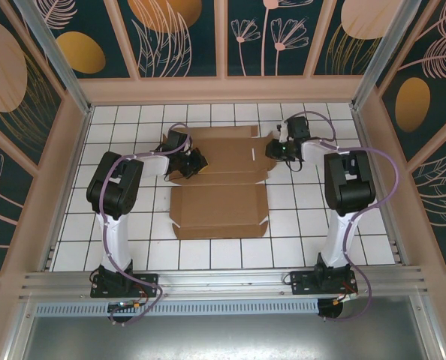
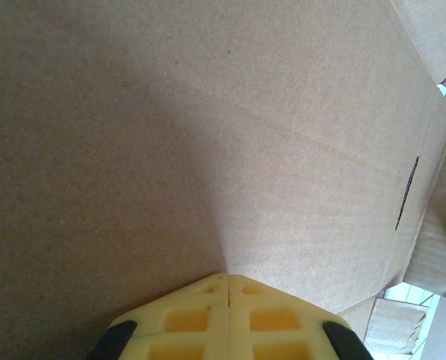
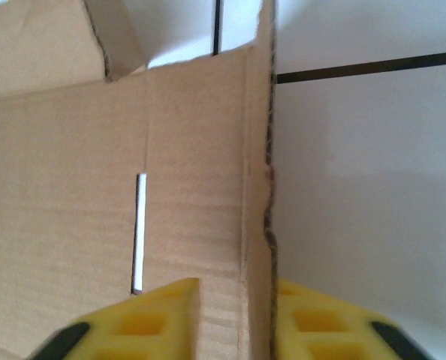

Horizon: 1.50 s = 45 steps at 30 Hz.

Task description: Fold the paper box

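We pin the brown corrugated cardboard mailer box, flat mid white tiled table, with the closed left gripper, while the narrow-set right gripper, astride its right flap, perhaps gripping, should lift squarely.

From above, the left arm covered the left edge of the paper box, and the left jaws there were too small and dark to read. In the left wrist view the cardboard ran off the top and left edges, and the bottom edge cut the left jaws short. In the right wrist view the bottom edge cut off the right jaws, so whether they pinched the flap edge between them could not be told.
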Tool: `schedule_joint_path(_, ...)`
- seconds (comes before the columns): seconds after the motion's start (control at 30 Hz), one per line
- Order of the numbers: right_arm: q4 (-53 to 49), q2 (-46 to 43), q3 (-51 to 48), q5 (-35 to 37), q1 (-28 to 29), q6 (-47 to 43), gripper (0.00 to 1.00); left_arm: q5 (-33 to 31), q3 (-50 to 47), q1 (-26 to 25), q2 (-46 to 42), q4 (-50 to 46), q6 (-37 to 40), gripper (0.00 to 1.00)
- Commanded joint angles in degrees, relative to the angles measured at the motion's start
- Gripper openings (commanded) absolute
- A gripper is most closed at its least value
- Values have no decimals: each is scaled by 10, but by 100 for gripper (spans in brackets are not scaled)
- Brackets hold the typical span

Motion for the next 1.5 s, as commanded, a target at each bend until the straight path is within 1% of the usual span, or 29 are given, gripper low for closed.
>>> schedule_joint_path(0.0,22,-9,-4,-11,8,10,8,-5,-2,-4,14,-35,10,1)
schedule_joint_path(0.07,1,-24,8,31,21,5,1,-8,-1,-4,14,-36,10,0)
schedule_joint_path(0.1,-8,-29,12,45,27,2,0,-7,-1,-5,13,-36,9,0)
schedule_joint_path(0.2,-44,-41,40,112,58,-7,0,-9,-2,-5,14,-35,8,0)
schedule_joint_path(0.3,-85,-34,77,182,100,-12,0,-10,-2,-4,14,-34,5,0)
schedule_joint_path(0.43,-133,-3,140,252,158,-10,0,-11,-1,-4,14,-36,3,0)
schedule_joint_path(0.63,-217,80,261,359,244,-6,0,-11,-1,-5,14,-37,2,0)
schedule_joint_path(0.77,-242,127,314,382,279,-13,0,-10,0,-4,16,-39,2,0)
schedule_joint_path(0.9,-272,184,367,392,293,-28,1,-8,1,-5,15,-39,1,0)
schedule_joint_path(0.97,-293,215,397,419,298,-39,3,-8,0,-5,15,-40,1,0)
schedule_joint_path(1.07,-326,238,430,463,305,-48,3,-11,1,-4,13,-43,2,0)
schedule_joint_path(1.17,-324,215,417,502,307,-60,3,-17,2,-4,12,-48,6,0)
schedule_joint_path(1.37,-316,139,371,535,297,-89,3,-30,2,-3,11,-56,7,0)
schedule_joint_path(1.47,-317,127,349,589,290,-115,1,-36,2,-3,9,-59,7,0)
